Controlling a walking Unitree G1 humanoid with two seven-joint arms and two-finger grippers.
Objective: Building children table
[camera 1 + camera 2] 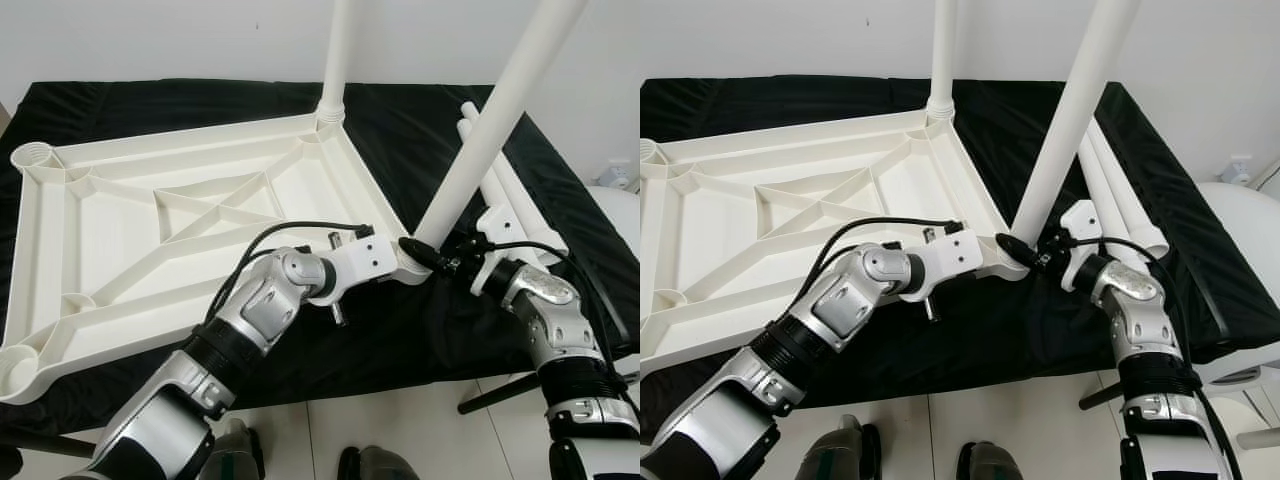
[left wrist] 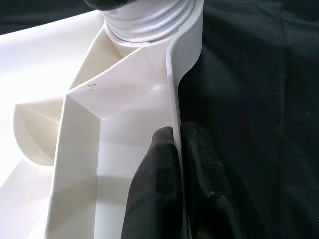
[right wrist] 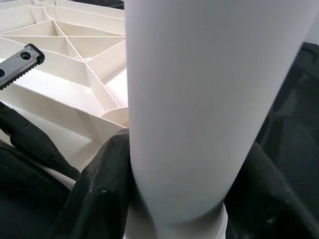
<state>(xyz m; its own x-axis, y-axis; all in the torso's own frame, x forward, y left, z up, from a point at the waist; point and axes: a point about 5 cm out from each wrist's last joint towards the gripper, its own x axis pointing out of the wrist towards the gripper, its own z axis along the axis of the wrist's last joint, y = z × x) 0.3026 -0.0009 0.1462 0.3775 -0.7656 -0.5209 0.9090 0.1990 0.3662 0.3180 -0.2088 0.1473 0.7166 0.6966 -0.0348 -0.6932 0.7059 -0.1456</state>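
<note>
Nearest the robot, the left gripper (image 2: 177, 164) pinches the side wall of the upturned white tabletop (image 1: 150, 225), one finger inside the rim and one outside, holding that corner down on the black cloth (image 1: 420, 130). Right beside it, the right gripper (image 3: 174, 184) is clamped around the base of a white leg (image 1: 490, 125) where it meets the near corner socket. This looks like the leg-fitting step, and the leg leans, so it seems not fully seated: next it wants straightening and turning home. Just past the right arm, spare legs (image 1: 1115, 195) lie on the cloth. At the far corner, another leg (image 1: 337, 55) already stands upright.
</note>
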